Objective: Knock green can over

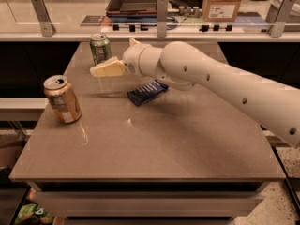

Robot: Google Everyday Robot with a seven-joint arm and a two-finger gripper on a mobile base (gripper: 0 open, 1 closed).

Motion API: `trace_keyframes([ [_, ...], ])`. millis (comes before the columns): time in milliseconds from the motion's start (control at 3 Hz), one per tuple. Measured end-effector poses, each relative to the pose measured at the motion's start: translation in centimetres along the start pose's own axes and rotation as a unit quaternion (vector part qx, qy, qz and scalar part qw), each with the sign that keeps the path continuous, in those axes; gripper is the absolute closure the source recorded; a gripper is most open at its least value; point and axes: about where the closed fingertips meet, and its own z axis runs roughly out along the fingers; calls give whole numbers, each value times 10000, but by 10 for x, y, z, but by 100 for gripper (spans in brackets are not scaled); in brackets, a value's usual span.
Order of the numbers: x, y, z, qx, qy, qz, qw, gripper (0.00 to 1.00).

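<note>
The green can (101, 48) stands upright near the far left corner of the grey table (187, 144). It has a silver top. My gripper (101, 70) is at the end of the white arm that reaches in from the right. It hovers just in front of the green can's base, its pale fingertips pointing left. The lower front of the can is hidden behind the gripper. I cannot tell whether it touches the can.
An orange-gold can (62, 99) stands upright at the table's left edge. A dark blue snack packet (146, 92) lies under the arm. A glass-railed counter (161, 13) with a cardboard box (221, 3) runs behind the table.
</note>
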Motion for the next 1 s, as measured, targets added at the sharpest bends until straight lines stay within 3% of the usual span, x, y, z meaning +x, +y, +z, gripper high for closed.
trace_keyframes([
  [1000, -6, 0, 42, -191, -285, 112, 9994, 0],
])
